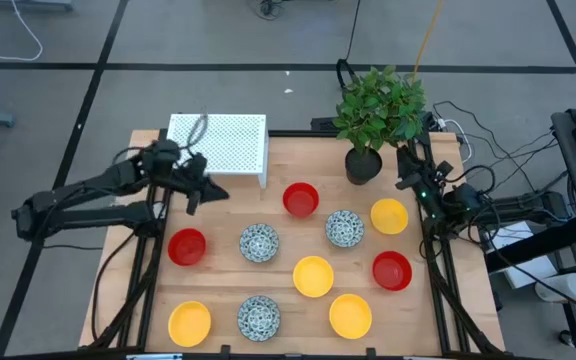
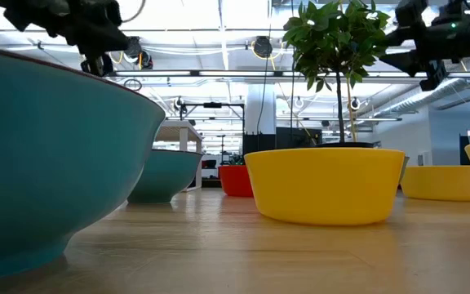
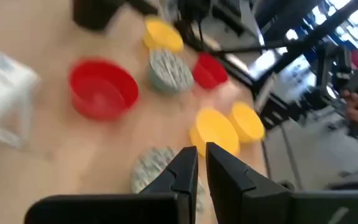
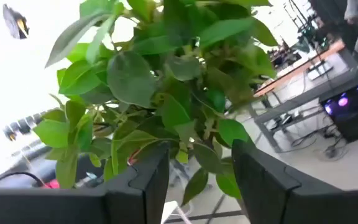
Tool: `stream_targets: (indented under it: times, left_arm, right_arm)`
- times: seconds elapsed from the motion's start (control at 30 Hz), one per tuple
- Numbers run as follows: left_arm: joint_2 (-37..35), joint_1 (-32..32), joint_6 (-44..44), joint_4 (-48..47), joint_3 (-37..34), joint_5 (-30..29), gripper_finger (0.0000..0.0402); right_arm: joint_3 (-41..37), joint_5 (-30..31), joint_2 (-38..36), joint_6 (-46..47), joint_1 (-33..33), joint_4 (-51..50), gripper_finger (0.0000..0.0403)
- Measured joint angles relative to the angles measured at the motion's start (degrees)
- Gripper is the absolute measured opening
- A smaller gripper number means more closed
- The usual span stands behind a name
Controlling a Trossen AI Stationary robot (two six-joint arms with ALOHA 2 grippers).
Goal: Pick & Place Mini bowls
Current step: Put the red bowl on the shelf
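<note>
Ten mini bowls [image 1: 313, 276] apart from left tool [image 1: 194, 193].

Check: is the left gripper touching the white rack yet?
Apart. The high view shows the left gripper over bare table beside the white rack, wood visible between them; its fingers are nearly shut and empty.

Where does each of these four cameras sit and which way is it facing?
High: overhead, facing down; both dark arms, wooden table.
Low: table height, facing level across; round yellow mini bowl, arms above.
Left wrist: facing the bowls past nearly closed left gripper.
Right wrist: facing leafy green potted plant past open right gripper.
Shared: plant, high and low.
</note>
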Motion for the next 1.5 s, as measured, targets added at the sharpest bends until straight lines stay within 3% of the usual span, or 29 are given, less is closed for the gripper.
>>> stream_targets:
  times: [0.43, 0.7, 0.8, 1.23, 1.4, 1.5]
  left_arm:
    - [12.7, -8.6, -16.1, 0.9, 0.0, -3.7, 0.0117]
    - [19.3, -10.6, -19.3, 26.1, 0.0, -4.8, 0.0124]
    - [19.9, -12.6, -21.0, 29.5, 0.0, -4.9, 0.0117]
    - [19.9, -27.5, -35.0, 18.0, 0.0, -7.6, 0.0111]
    - [19.9, -33.3, -36.7, 6.1, 4.0, -7.9, 0.0111]
    - [19.9, -36.1, -36.8, -2.9, 7.9, -11.3, 0.0111]
  right_arm:
    - [10.1, 0.0, 0.0, -9.4, 0.0, -14.4, 0.0160]
    - [18.2, -2.0, 0.0, -9.6, 0.0, -29.5, 0.0160]
    - [20.8, -5.8, 0.2, -5.2, 0.0, -37.4, 0.0160]
    - [30.8, -28.1, 7.6, 8.7, 0.0, -65.1, 0.0160]
    - [33.1, -35.7, 11.8, 12.1, 0.0, -72.3, 0.0160]
    - [33.3, -39.2, 13.9, 12.9, -0.1, -73.5, 0.0160]
